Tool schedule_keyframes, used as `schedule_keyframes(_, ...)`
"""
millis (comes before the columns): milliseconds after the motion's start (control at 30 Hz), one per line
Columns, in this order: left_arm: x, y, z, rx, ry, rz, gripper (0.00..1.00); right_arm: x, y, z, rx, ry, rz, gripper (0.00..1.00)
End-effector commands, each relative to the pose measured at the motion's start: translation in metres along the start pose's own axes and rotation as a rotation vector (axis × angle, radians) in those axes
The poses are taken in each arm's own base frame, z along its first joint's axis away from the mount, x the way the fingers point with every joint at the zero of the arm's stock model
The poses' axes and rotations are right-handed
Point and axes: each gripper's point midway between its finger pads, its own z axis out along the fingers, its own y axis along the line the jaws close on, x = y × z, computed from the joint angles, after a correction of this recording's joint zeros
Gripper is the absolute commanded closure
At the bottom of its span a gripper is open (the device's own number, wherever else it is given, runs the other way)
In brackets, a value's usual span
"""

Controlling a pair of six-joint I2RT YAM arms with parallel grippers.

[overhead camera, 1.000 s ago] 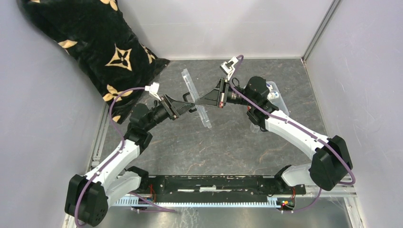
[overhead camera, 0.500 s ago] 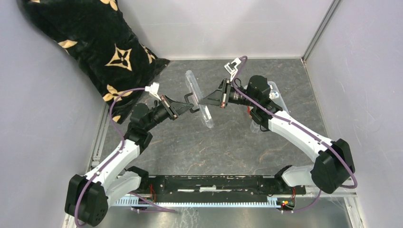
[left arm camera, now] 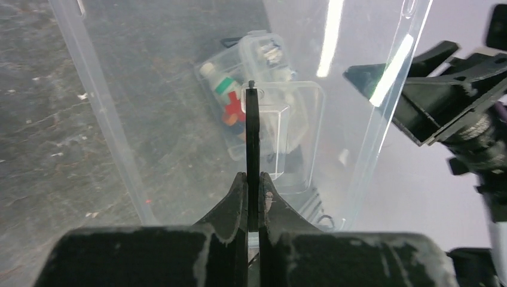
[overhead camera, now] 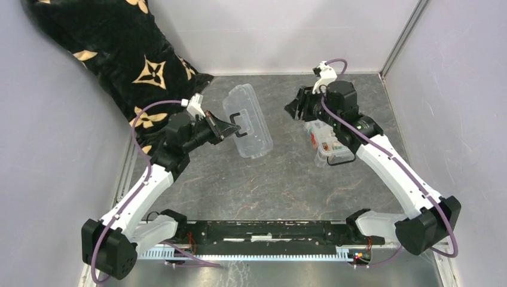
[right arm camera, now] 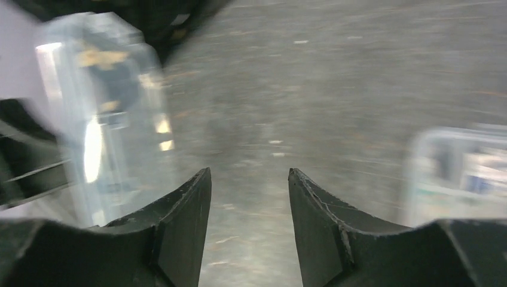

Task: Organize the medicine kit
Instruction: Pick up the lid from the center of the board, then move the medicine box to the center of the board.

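On the left, I'm pinching the lid's thin black handle in my left gripper, jaws closed tight on it, so the clear panel is hanging above the table, out of the way. Further right, my right gripper is hovering spread and empty, free for sorting. Just beyond it, the medicine box is sitting uncovered on the table.
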Motion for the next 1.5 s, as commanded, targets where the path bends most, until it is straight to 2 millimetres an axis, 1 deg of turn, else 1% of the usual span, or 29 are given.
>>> schedule_keyframes(0, 0.000, 0.020, 0.002, -0.152, 0.062, 0.078, 0.98, -0.011, -0.094, -0.038, 0.476, 0.015, -0.212, 0.42)
schedule_keyframes(67, 0.001, 0.030, 0.003, -0.216, 0.097, 0.084, 0.98, -0.014, -0.133, -0.053, 0.657, 0.027, -0.245, 0.38)
schedule_keyframes(133, 0.000, 0.039, 0.003, -0.279, 0.124, 0.094, 0.98, -0.016, -0.168, -0.068, 0.794, 0.033, -0.237, 0.33)
schedule_keyframes(167, -0.001, 0.042, 0.002, -0.304, 0.130, 0.104, 0.98, -0.014, -0.182, -0.072, 0.827, 0.043, -0.226, 0.33)
schedule_keyframes(233, -0.003, 0.048, -0.001, -0.352, 0.142, 0.127, 0.98, -0.013, -0.219, -0.085, 0.918, 0.043, -0.185, 0.33)
schedule_keyframes(300, -0.006, 0.051, -0.005, -0.388, 0.142, 0.150, 0.98, -0.008, -0.251, -0.095, 0.971, 0.054, -0.118, 0.34)
schedule_keyframes(400, -0.009, 0.049, -0.008, -0.395, 0.144, 0.171, 0.98, -0.003, -0.291, -0.106, 1.009, 0.030, -0.017, 0.42)
schedule_keyframes(467, -0.009, 0.048, -0.009, -0.393, 0.151, 0.176, 0.98, 0.003, -0.316, -0.116, 1.029, 0.024, 0.059, 0.52)
schedule_keyframes(500, -0.008, 0.047, -0.010, -0.394, 0.155, 0.178, 0.98, 0.008, -0.325, -0.118, 1.028, 0.026, 0.086, 0.58)
schedule_keyframes(600, -0.008, 0.048, -0.011, -0.399, 0.162, 0.182, 0.98, 0.031, -0.348, -0.116, 0.958, 0.059, 0.200, 0.74)
schedule_keyframes(633, -0.009, 0.049, -0.011, -0.404, 0.162, 0.186, 0.98, 0.043, -0.351, -0.111, 0.906, 0.076, 0.243, 0.78)
schedule_keyframes(667, -0.010, 0.049, -0.012, -0.408, 0.159, 0.193, 0.98, 0.055, -0.351, -0.106, 0.857, 0.086, 0.282, 0.79)
schedule_keyframes(733, -0.012, 0.051, -0.013, -0.424, 0.159, 0.210, 0.98, 0.075, -0.344, -0.091, 0.734, 0.098, 0.353, 0.85)
schedule_keyframes(800, -0.014, 0.052, -0.013, -0.436, 0.165, 0.230, 0.98, 0.090, -0.340, -0.080, 0.662, 0.108, 0.398, 0.90)
schedule_keyframes(867, -0.018, 0.051, -0.012, -0.439, 0.164, 0.246, 0.98, 0.100, -0.336, -0.071, 0.604, 0.117, 0.430, 0.92)
schedule_keyframes(1000, -0.024, 0.050, -0.014, -0.463, 0.162, 0.268, 0.98, 0.104, -0.330, -0.057, 0.514, 0.121, 0.442, 0.93)
schedule_keyframes(1100, -0.027, 0.052, -0.016, -0.491, 0.167, 0.278, 0.98, 0.096, -0.338, -0.047, 0.481, 0.114, 0.415, 0.92)
schedule_keyframes(1200, -0.026, 0.053, -0.016, -0.496, 0.181, 0.280, 0.98, 0.096, -0.343, -0.030, 0.412, 0.121, 0.433, 0.92)
schedule_keyframes(1300, -0.025, 0.052, -0.015, -0.493, 0.201, 0.285, 0.98, 0.101, -0.330, -0.011, 0.303, 0.140, 0.446, 0.94)
schedule_keyframes(1400, -0.025, 0.049, -0.013, -0.492, 0.226, 0.285, 0.98, 0.110, -0.310, 0.005, 0.267, 0.190, 0.406, 0.93)
schedule_keyframes(1467, -0.025, 0.048, -0.011, -0.489, 0.234, 0.270, 0.98, 0.117, -0.293, 0.013, 0.246, 0.205, 0.401, 0.93)
